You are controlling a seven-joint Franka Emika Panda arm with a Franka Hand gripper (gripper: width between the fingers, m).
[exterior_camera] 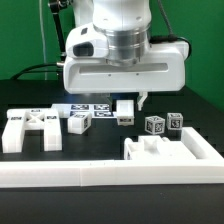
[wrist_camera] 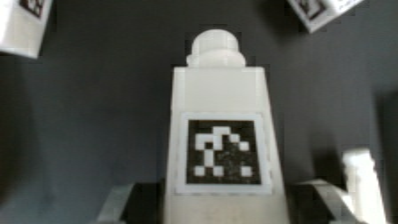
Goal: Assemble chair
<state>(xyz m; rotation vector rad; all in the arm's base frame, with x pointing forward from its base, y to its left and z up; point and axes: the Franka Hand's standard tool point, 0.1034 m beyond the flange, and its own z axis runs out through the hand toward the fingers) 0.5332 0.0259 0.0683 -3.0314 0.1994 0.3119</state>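
Clenching my gripper [exterior_camera: 128,106] on a white plastic chair leg [wrist_camera: 217,110], just beside the marker board [exterior_camera: 97,108]; the leg is a smooth, blocky bar bearing one black-and-white square tag; a rounded peg caps its far end.

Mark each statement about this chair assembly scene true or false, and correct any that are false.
1. The fingers are closed on a white tagged leg. True.
2. That leg ends in a rounded peg. True.
3. The flat panel with cut-outs lies at the exterior view's right. False: it lies at the exterior view's left.
4. The two small tagged cubes are stacked one on the other. False: they stand side by side on the dark table, with a gap between them.
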